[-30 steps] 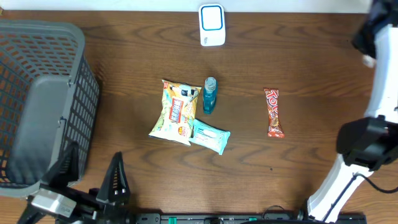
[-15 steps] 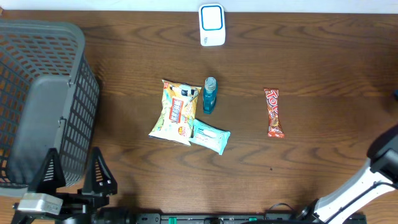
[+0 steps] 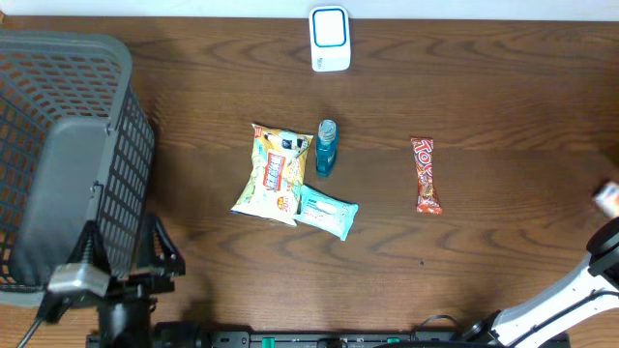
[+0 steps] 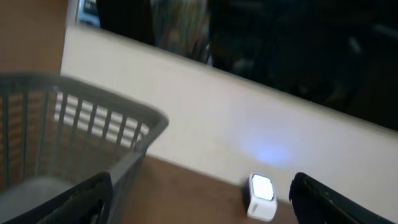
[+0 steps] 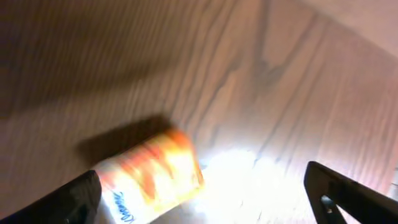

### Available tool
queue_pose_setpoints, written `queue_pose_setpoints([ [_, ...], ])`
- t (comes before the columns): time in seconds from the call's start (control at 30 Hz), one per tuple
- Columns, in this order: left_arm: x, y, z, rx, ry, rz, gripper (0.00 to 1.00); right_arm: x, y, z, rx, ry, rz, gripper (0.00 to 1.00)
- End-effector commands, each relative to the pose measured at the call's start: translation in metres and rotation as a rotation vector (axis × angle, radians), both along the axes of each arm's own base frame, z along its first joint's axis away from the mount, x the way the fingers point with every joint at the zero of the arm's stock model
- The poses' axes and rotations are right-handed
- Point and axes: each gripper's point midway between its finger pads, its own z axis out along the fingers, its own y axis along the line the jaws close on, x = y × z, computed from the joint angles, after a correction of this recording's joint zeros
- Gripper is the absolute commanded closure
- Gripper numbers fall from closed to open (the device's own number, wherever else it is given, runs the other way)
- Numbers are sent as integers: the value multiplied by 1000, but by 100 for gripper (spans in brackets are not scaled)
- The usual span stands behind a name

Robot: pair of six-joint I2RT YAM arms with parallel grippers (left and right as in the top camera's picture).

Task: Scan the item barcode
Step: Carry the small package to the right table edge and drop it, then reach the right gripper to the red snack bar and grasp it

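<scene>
The white barcode scanner [image 3: 329, 39] stands at the table's far edge and shows small between my left fingers as a glowing scanner [image 4: 261, 198]. At mid-table lie a yellow snack bag [image 3: 274, 172], a blue bottle [image 3: 326, 147], a teal packet [image 3: 327, 213] and a red candy bar [image 3: 426, 174]. My left gripper [image 3: 126, 246] hovers open at the front left beside the basket, nothing in it [image 4: 211, 205]. My right gripper [image 5: 202, 186] stands open over the table. A blurred orange-and-white item [image 5: 149, 171] lies loose near its left finger. A small white-and-orange thing [image 3: 607, 198] shows at the right edge.
A large grey mesh basket [image 3: 58, 58] fills the left side of the table, its rim [image 4: 93, 118] close in front of the left gripper. The right arm's white link [image 3: 580, 285] crosses the front right corner. A pale wall rises behind the table.
The left gripper has shifted left toward the basket. The right arm has pulled back out of the overhead view, down to the front right corner, and a white-and-orange thing now shows at the right edge.
</scene>
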Motion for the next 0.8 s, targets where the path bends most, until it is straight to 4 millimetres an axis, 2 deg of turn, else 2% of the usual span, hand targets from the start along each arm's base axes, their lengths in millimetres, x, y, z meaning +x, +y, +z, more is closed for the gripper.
queue_pose_setpoints([
  [0.0, 14, 1, -16, 4, 8, 2, 9, 14, 1, 14, 20, -63, 13, 1],
  [0.1, 23, 1, -21, 5, -19, 1, 9, 23, 8, 29, 54, -104, 29, 1],
  [0.27, 35, -7, -31, 14, -33, -46, 9, 53, 37, 60, 167, -254, 102, 1],
  [0.47, 48, -13, -61, 15, 28, -80, 9, 82, 76, 108, 128, -329, 216, 1],
  [0.53, 52, -12, -71, 9, 46, -81, 9, 94, 98, 126, 112, -353, 272, 1],
  [0.6, 57, -12, -82, 0, 60, -82, 9, 107, 130, 142, 107, -369, 344, 1],
  [0.7, 61, -12, -93, -1, 80, -82, 9, 121, 175, 151, 105, -345, 444, 1],
  [0.77, 62, -12, -99, -2, 96, -82, 9, 128, 208, 149, 94, -289, 515, 1],
])
